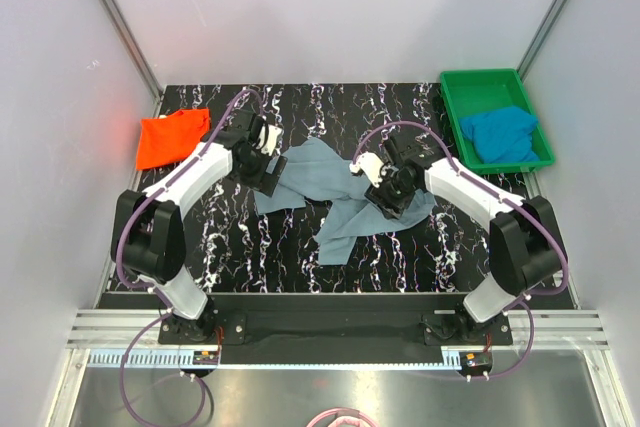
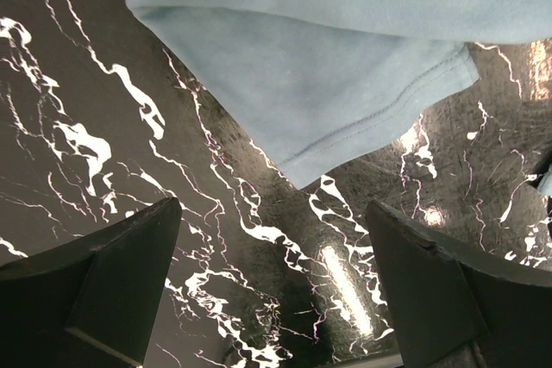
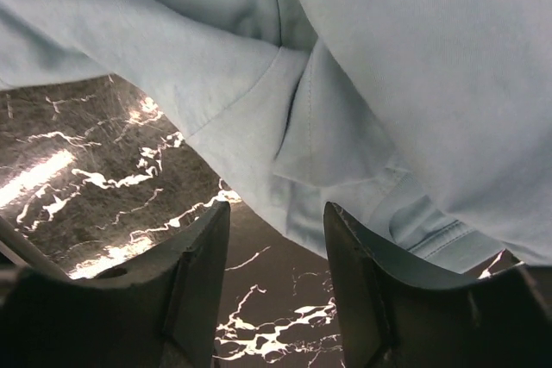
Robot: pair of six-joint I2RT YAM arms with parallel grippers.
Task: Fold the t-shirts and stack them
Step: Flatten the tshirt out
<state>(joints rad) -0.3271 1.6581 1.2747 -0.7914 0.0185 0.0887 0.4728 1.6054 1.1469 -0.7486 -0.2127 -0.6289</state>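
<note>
The large grey-blue t-shirt lies crumpled in the middle of the black marbled table. My left gripper hovers at the shirt's left edge, wide open; in the left wrist view only bare table lies between its fingers, and a hemmed corner of the grey-blue shirt lies just beyond them. My right gripper is over the shirt's right part, open at a moderate width, its fingers at the edge of the cloth. The orange-red t-shirt lies at the far left. The bright blue t-shirt sits in the tray.
A green plastic tray stands at the back right corner of the table. White walls with metal posts close in the back and both sides. Both arm bases are bolted at the near edge.
</note>
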